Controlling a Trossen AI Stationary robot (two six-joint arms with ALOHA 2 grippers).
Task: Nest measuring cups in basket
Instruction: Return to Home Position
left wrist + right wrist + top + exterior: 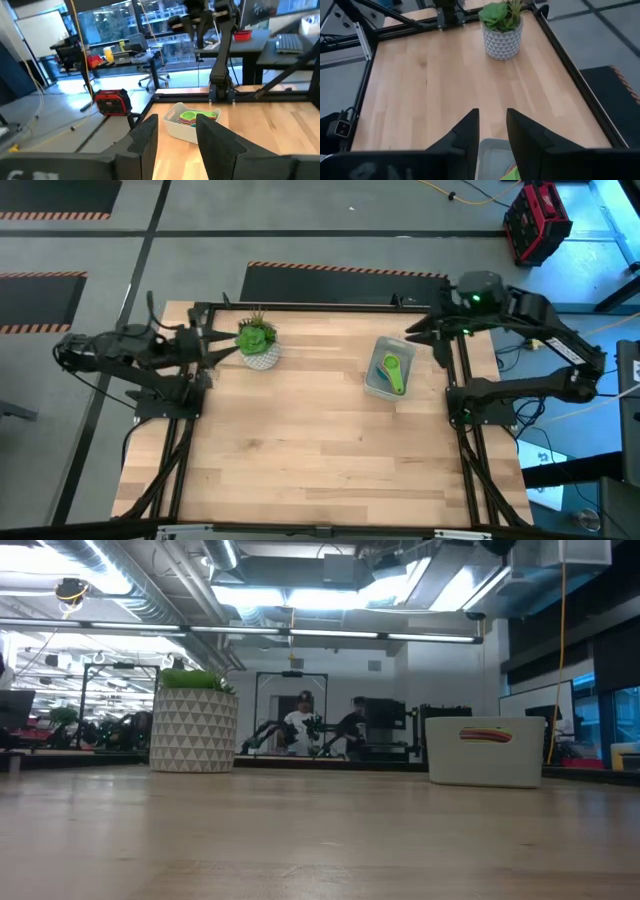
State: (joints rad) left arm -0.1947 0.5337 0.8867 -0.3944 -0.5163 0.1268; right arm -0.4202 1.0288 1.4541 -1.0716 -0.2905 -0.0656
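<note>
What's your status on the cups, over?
Left gripper open, empty, beside potted plant. Right gripper open, empty, near basket. Green measuring cup on top inside basket. Nothing blocking.

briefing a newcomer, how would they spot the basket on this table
On the wooden table, look at the side by the right arm. The basket is the pale rectangular bin holding a green measuring cup, unlike the round patterned plant pot.

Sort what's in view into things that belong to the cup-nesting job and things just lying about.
Job: basket; nested measuring cups inside it, green on top; left gripper and right gripper, both open, moving at the side edges of the table.
Lying about: potted plant on the table; red case off the table; people far in the background.
</note>
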